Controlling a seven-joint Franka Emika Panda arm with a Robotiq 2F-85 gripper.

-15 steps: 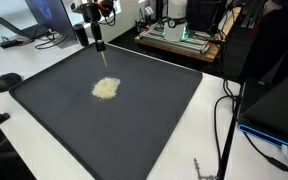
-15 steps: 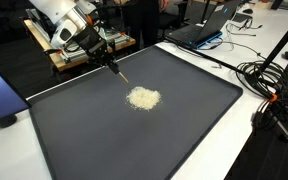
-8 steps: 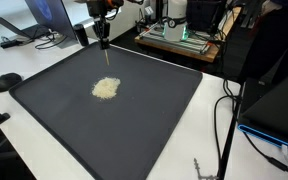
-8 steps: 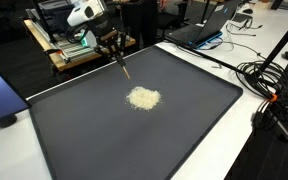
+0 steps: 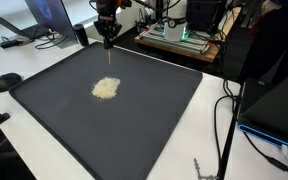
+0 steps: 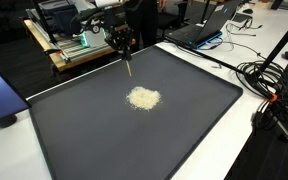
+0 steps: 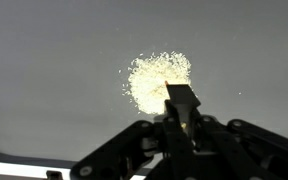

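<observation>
While my arm hangs upright over the far side of the mat (image 5: pixel 154 120), my claw (image 5: pixel 107 38) points straight down, clamped tight on a thin stick (image 5: pixel 108 57). In both exterior views the stick's tip sits over the mat between its far edge and the pile (image 5: pixel 105 88), apart from the grains. In the wrist view the pile (image 7: pixel 156 80) lies just beyond the stick (image 7: pixel 181 100).

The dark mat covers most of a white table (image 5: pixel 209 120). A laptop (image 6: pixel 199 30) and cables (image 6: pixel 269 80) lie at the table's edges.

Behind the table, a wooden rack (image 6: pixel 64 50) holds electronics. The pale, loose pile rests bare on the mat.
</observation>
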